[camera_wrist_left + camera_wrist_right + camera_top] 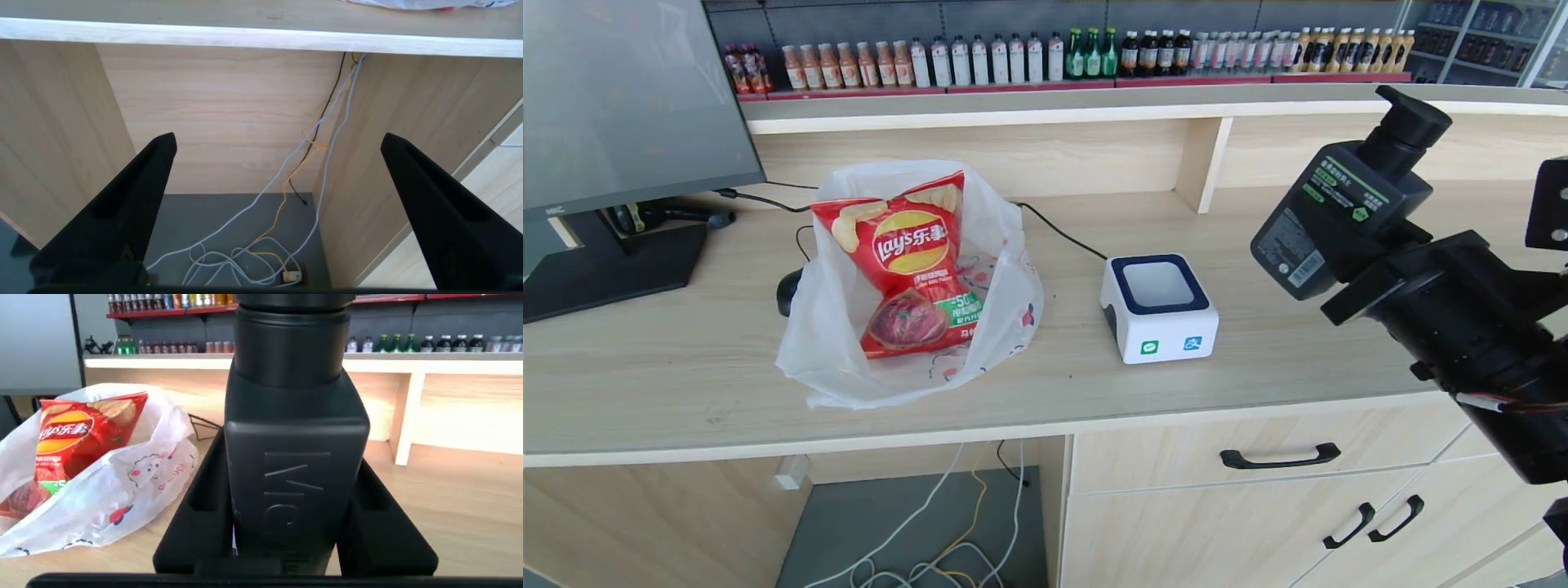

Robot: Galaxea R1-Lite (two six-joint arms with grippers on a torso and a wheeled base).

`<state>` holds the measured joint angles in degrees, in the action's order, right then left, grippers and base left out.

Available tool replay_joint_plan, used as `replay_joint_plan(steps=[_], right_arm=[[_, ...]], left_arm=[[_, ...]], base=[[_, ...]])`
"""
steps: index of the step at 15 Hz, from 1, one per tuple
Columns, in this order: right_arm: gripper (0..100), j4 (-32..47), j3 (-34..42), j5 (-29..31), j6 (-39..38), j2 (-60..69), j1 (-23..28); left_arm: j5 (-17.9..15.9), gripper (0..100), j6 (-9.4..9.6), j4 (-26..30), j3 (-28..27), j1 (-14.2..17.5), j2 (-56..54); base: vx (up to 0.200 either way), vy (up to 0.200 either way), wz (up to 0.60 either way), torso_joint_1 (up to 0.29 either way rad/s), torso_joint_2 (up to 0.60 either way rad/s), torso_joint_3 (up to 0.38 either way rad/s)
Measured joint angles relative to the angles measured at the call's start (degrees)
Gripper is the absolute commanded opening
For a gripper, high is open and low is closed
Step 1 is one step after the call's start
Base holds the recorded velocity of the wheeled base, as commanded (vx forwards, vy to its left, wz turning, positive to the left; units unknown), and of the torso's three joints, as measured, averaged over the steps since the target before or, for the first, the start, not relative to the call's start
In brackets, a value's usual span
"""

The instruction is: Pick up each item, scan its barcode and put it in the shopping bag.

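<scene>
Dark grey plastic forms the bottle (1339, 216), which is seen at the right of the head view, raised off the counter (686, 367) and tilted so that its cap points to the upper right and its barcode label is turned toward the camera. It is clamped at its lower body by the right hand (1388, 273); in the right wrist view the bottle (294, 457) is pressed on both sides by the black fingers (196, 514). A white scanner (1158, 306) with a dark-rimmed window is set at the centre of the counter, left of the bottle and apart from it. Further left, the shopping bag (833, 343) — thin white plastic — is spread open, and a red chips packet (907, 261) is propped upright inside it. A monitor (621, 90) is stood at the upper left. The left hand (282, 220) is held in front of the counter edge with its fingers (122, 212) spread wide and nothing between them, facing a recess where cables (278, 204) are hung.
</scene>
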<state>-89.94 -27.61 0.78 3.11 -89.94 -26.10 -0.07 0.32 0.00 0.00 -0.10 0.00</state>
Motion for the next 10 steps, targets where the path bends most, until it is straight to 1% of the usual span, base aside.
replay_joint_plan(steps=[10], right_arm=[[0, 0.0, -0.6, 0.1, 0.0, 2.2, -0.2]], left_arm=[[0.0, 100, -0.21, 0.0, 0.0, 0.0, 0.0]], base=[[0.0, 0.2, 0.0, 0.001, 0.0, 0.002]])
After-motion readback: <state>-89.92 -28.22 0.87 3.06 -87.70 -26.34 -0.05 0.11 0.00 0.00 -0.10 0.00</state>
